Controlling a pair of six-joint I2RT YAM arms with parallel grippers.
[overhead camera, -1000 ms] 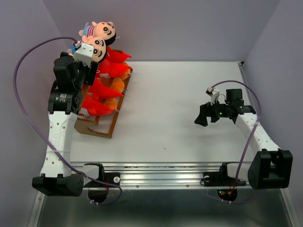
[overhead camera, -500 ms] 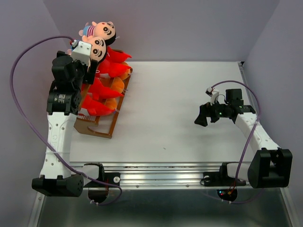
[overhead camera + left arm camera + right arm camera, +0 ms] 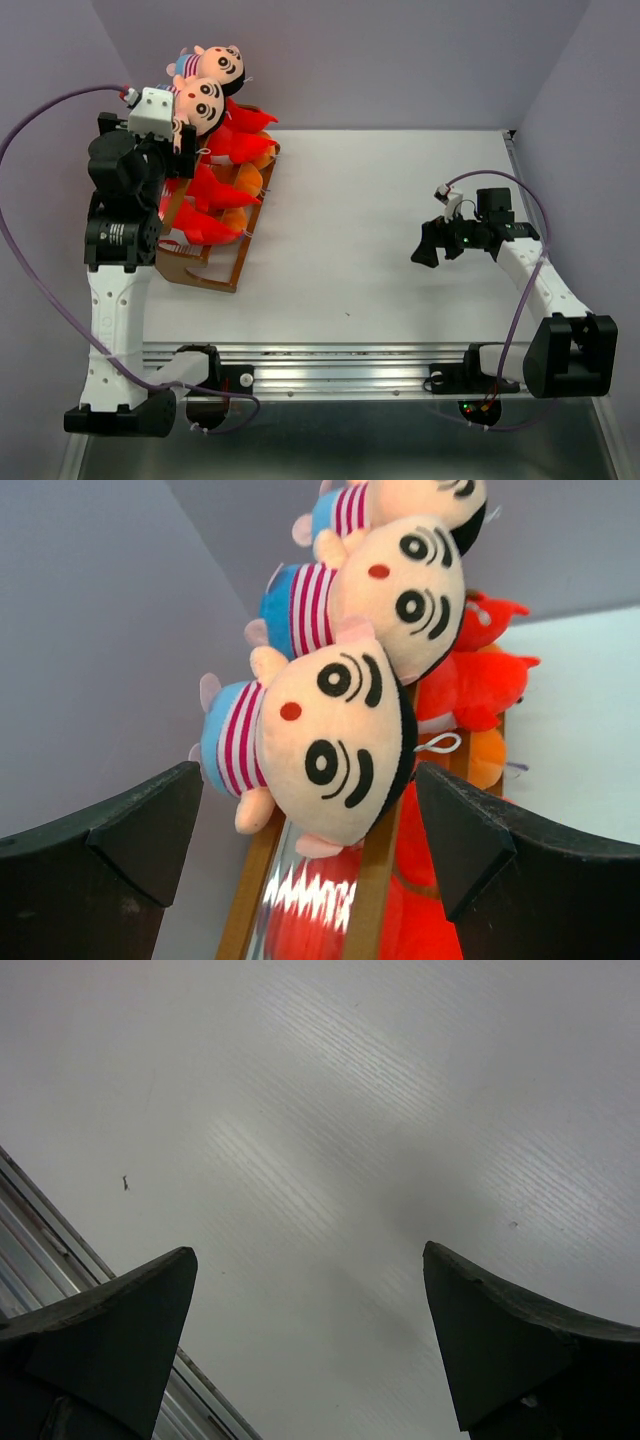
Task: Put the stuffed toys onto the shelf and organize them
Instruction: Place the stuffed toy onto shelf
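The shelf (image 3: 218,272) stands at the table's far left with the stuffed toys on it. Dolls with striped shirts (image 3: 205,100) fill the top tier, red toys (image 3: 208,226) and orange ones (image 3: 246,181) the lower tiers. In the left wrist view three doll heads lie in a row; the nearest (image 3: 330,745) rests on the shelf's wooden frame (image 3: 372,880). My left gripper (image 3: 305,780) is open, with a gap between each finger and that doll. My right gripper (image 3: 428,246) hangs open over bare table at the right, nothing between its fingers (image 3: 120,1310).
A metal rail (image 3: 350,365) runs along the table's near edge, also seen as rail (image 3: 40,1220) in the right wrist view. Purple walls close in the back and both sides; the shelf sits close to the left wall. A purple cable (image 3: 40,130) loops beside the left arm.
My left arm has drawn back to the left, away from the shelf, and its jaws have widened off the nearest doll head. The right arm has not moved.
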